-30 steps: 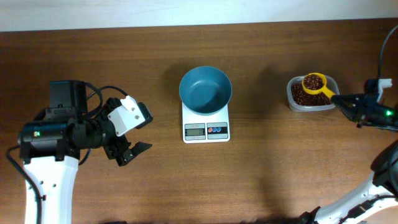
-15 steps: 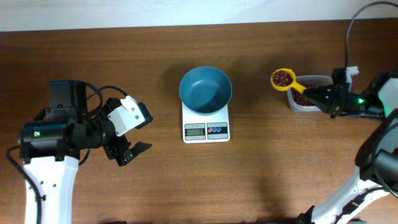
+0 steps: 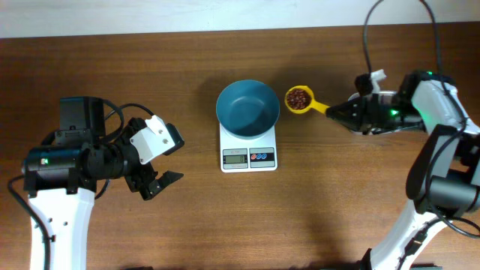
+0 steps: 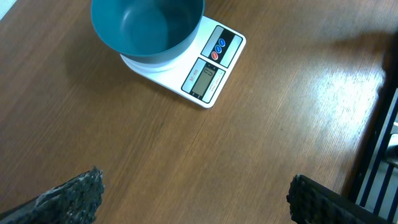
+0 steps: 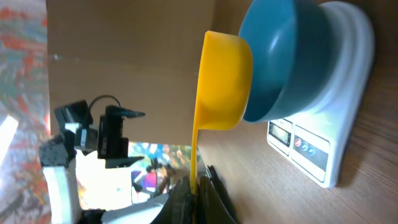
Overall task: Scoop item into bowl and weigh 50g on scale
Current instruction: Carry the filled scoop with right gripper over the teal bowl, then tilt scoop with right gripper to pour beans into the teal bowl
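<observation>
The right gripper (image 3: 343, 114) sits right of centre in the overhead frame, its jaws pinched tight on the handle of a yellow scoop (image 3: 308, 103); the scoop's long axis runs nearly across the frame, handle end to the right and slightly lower, cup end pointing left at the bowl (image 3: 247, 109). The beans (image 3: 299, 97), dark reddish-brown, fill the cup as a small heap; the cup hangs just beside the bowl's right rim, a narrow strip of table (image 3: 337, 202) showing between them. In the right wrist view the scoop's yellow underside overlaps the bowl's side, so contact cannot be told there.

The bowl is teal, shows no beans inside, and rests on the back half of the scale (image 3: 248, 156); the scale lies at the centre of the overhead frame, long axis up and down, display and red and blue buttons towards the bottom edge.

The left gripper (image 3: 156, 184) rests at lower left, jaws spread wide with nothing between them, well apart from the scale.
</observation>
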Controlling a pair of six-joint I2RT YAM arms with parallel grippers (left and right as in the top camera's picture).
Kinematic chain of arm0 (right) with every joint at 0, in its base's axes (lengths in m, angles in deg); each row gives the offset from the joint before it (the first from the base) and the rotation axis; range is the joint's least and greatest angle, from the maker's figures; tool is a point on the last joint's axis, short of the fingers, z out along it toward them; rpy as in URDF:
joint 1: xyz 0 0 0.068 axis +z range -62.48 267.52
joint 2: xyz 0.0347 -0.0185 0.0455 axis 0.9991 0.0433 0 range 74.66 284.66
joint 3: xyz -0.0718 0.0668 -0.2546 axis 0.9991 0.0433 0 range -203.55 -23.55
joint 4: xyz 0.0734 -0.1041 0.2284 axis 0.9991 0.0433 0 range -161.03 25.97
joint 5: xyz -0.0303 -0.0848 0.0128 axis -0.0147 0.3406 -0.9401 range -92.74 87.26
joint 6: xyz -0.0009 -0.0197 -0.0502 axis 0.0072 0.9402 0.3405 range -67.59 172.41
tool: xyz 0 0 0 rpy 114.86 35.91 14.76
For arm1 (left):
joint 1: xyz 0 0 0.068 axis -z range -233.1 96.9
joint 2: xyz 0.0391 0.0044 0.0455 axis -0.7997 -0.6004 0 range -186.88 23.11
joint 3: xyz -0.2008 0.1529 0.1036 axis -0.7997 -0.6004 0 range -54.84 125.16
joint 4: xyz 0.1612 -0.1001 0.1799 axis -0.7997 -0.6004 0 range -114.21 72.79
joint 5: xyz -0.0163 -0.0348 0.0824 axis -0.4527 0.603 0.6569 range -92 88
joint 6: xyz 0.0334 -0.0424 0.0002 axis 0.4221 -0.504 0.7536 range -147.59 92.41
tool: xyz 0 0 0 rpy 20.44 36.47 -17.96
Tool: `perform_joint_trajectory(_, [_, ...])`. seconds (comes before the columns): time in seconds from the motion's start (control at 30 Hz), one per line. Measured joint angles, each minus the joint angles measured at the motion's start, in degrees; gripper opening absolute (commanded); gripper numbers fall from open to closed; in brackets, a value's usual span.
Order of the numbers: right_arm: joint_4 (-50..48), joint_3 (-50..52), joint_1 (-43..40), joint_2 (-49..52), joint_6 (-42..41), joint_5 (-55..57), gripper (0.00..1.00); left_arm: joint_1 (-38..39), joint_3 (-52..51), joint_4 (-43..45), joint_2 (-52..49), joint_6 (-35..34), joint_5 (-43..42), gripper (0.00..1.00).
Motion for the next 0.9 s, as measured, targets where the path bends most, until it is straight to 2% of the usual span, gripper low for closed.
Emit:
perform_joint_trajectory(0.47, [-9.7,0.0,10.4,0.0,-1.2,-1.5,0.04,0.0,0.0,0.0,0.0,0.0,0.0,0.99])
perform_joint_trajectory(0.9, [-37.8,0.3,15.6,0.0,-21.3,3.0,0.04,0.0,0.0,0.0,0.0,0.0,0.0,0.99])
